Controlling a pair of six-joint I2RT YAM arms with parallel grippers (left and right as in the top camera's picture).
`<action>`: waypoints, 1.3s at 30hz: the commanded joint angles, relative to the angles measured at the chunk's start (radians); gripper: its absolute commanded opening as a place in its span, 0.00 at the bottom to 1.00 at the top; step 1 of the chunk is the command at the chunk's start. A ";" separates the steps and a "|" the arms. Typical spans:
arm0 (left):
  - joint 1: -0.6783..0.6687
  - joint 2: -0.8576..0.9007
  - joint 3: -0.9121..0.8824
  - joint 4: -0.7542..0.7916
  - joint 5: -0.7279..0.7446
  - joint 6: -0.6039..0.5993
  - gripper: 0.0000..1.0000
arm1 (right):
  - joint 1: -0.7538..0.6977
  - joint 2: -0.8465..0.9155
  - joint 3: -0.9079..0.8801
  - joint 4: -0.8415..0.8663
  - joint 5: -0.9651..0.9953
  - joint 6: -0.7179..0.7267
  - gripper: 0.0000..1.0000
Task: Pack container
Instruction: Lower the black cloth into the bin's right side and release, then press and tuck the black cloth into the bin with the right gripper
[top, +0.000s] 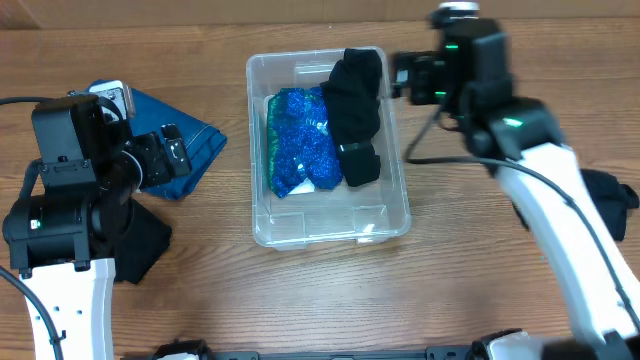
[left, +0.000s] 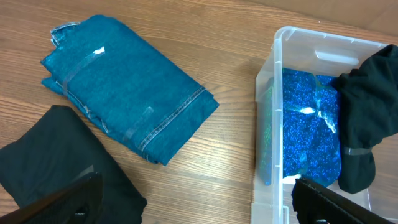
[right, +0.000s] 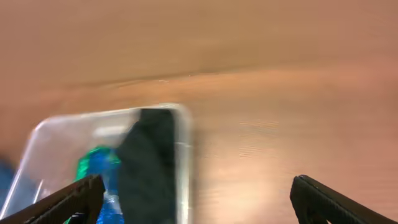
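We're looking at a wooden table (top: 300, 300); the container (top: 256, 160) is sitting mid-table between both arms, holding blue glitter fabric (top: 300, 140) and a black garment (top: 355, 110) reaching its far rim; folded jeans (left: 124, 102) and a black cloth (left: 56, 162) are lying to its left; left gripper (left: 196, 186) and right gripper (right: 196, 186) are both gaping wide, gripping nothing.

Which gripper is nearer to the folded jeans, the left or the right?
Left. The left gripper hovers right by the jeans; the right gripper is across the container, at its far right corner.
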 joint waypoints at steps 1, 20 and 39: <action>-0.002 0.003 0.021 0.001 0.011 -0.009 1.00 | -0.201 -0.046 0.016 -0.170 0.089 0.353 1.00; -0.002 0.003 0.021 0.002 0.011 -0.010 1.00 | -1.046 0.095 -0.710 0.294 -0.409 0.336 1.00; -0.002 0.003 0.021 -0.003 0.011 -0.009 1.00 | -0.988 0.192 -0.634 0.438 -0.623 0.277 0.04</action>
